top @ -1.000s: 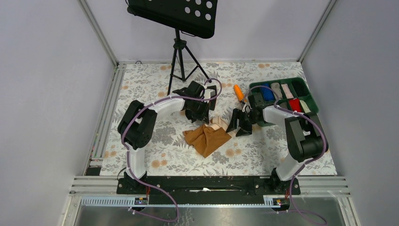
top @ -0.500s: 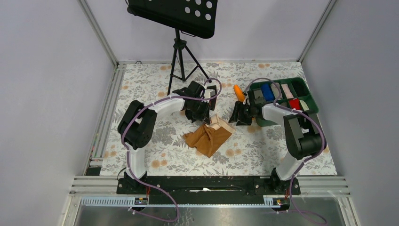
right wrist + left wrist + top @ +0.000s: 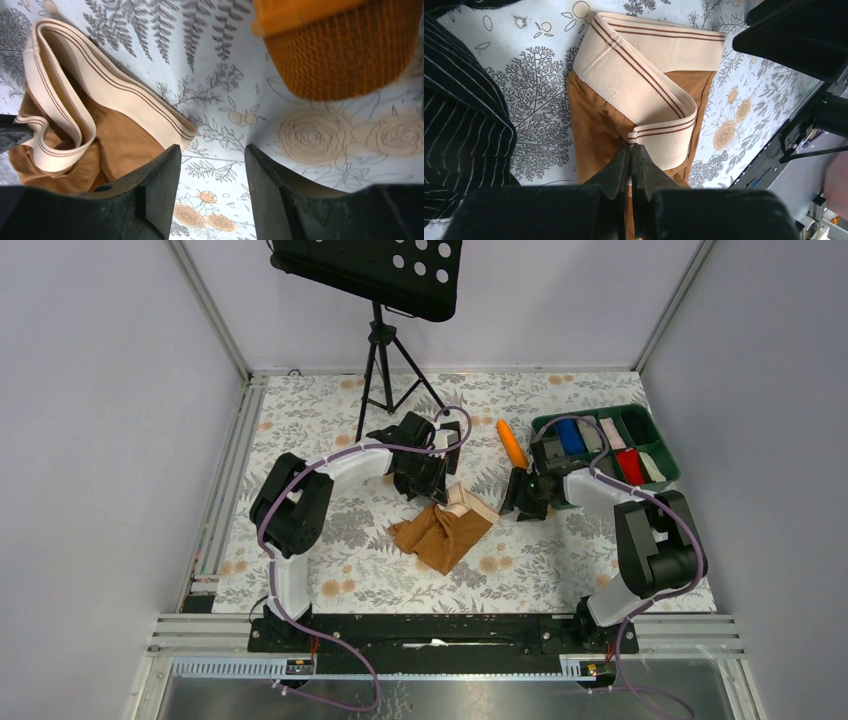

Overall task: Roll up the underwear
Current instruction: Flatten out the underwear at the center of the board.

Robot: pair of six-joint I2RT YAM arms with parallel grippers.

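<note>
The caramel-brown underwear [image 3: 440, 532] lies crumpled mid-table, its pale beige waistband [image 3: 466, 502] looped on top at the far right. In the left wrist view the waistband [image 3: 644, 75] folds over the brown fabric [image 3: 596, 125]. My left gripper [image 3: 437, 496] [image 3: 631, 146] is shut on the underwear, pinching the waistband's end. My right gripper [image 3: 524, 508] [image 3: 210, 152] stands open over bare tablecloth just right of the underwear [image 3: 120, 140], with nothing between its fingers; its left finger [image 3: 160, 185] is beside the waistband's edge.
A bright orange cylinder [image 3: 512, 443] [image 3: 340, 45] lies just beyond the right gripper. A green tray [image 3: 664, 443] of rolled garments sits at the far right. Black striped fabric [image 3: 459, 100] lies left of the underwear. A music stand's tripod [image 3: 378, 360] stands at the back.
My right gripper has drawn back to the right, away from the underwear, and its jaws have narrowed somewhat. The left gripper has kept its pinch in place.
</note>
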